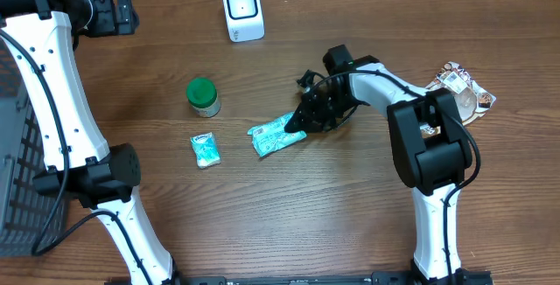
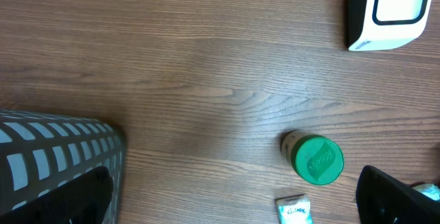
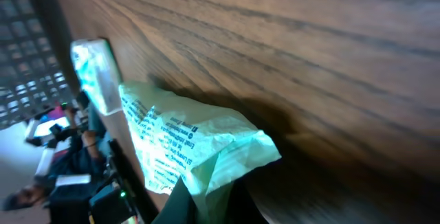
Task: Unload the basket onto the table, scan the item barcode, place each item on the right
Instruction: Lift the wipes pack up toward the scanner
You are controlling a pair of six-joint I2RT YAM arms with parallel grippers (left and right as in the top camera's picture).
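Right claw (image 1: 298, 123) clamped on teal packet (image 1: 271, 137); left claw (image 1: 122, 11) apart. Second teal packet (image 1: 205, 149), one scanner (image 1: 242, 10).

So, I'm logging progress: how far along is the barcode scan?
Done: the right tool is shut on the end of the teal packet. In hand: the lift, since the packet rests on the table. Left: carrying it to the white scanner and presenting its barcode.

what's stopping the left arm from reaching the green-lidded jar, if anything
Likely yes, nothing: the jar stands alone, the left gripper is open and empty, and the right gripper is aside, pinching the teal packet.
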